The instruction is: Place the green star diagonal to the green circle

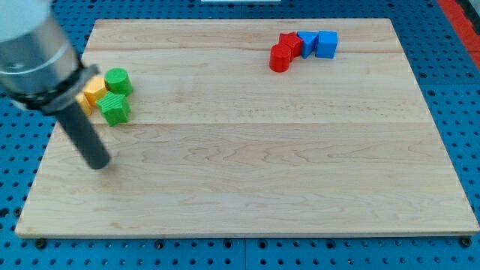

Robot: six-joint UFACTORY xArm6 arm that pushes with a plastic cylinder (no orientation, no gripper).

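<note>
My tip (pixel 98 163) has no pincer on it, only a plain dark rod end resting on the wooden board (pixel 247 187), so nothing can open or close.

The board is the biggest thing and fills most of the view; the arm's grey body (pixel 34 45) comes in at the view's top left; the green star (pixel 115 109) lies near the left edge, at about 1 o'clock from my tip and a little apart from it; the green circle (pixel 118 81) touches the star at its 12 o'clock; a yellow block (pixel 94 91) sits at the star's 10 o'clock; far off at 2 o'clock, near the top edge, a red cylinder (pixel 280 58), a red block (pixel 291 43), a blue block (pixel 307 42) and a blue cube (pixel 326 43) huddle in a row.
</note>
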